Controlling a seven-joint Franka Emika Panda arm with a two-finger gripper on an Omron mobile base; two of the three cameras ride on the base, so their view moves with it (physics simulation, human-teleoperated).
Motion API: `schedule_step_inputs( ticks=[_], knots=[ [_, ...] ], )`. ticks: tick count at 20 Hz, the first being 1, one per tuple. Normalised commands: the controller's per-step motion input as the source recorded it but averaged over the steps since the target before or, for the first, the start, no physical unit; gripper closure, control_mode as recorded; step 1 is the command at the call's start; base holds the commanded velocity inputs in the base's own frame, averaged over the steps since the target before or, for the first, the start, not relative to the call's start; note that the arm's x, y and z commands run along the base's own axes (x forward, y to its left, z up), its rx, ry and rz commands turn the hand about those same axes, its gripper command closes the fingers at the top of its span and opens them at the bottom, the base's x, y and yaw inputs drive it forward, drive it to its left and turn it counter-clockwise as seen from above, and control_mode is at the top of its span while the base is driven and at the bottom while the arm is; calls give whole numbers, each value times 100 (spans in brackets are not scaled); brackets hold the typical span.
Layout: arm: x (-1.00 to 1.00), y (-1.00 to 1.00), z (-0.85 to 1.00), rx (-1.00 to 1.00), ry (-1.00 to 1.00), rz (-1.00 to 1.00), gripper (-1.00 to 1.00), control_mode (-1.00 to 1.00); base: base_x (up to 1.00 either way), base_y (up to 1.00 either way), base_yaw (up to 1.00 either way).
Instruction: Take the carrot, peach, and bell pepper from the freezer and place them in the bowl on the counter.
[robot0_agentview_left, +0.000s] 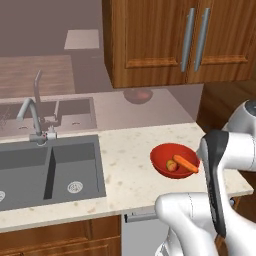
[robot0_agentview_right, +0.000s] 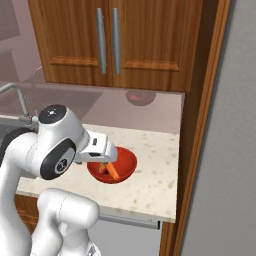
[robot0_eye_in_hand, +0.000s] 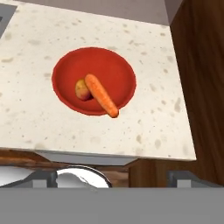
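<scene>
Resting in glossy round bowl (robot0_eye_in_hand: 70, 70): tapered carrot (robot0_eye_in_hand: 101, 95), peach (robot0_eye_in_hand: 82, 89).

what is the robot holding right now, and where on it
Nothing: the fingers are open and empty. The carrot and peach lie loose in the bowl on the counter, so neither is held.

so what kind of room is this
A kitchen, rendered rather than real. A beige speckled counter holds a dark double sink with a tap, wooden cabinets hang above, and a red bowl holds a carrot and a peach.
</scene>
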Motion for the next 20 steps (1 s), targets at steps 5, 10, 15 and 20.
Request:
schedule_step_inputs(
  ticks=[5, 10, 15, 20],
  knots=[
    [-29, 44, 40, 0, 0, -3, -100, -100, 0, 0, 0],
    [-4, 44, 59, 0, -2, -5, -100, -100, 0, 0, 0],
    [0, 5, 49, 0, 0, -14, -100, -100, 0, 0, 0],
    [-27, -5, 6, 8, -3, -10, -100, -100, 0, 0, 0]
  ],
)
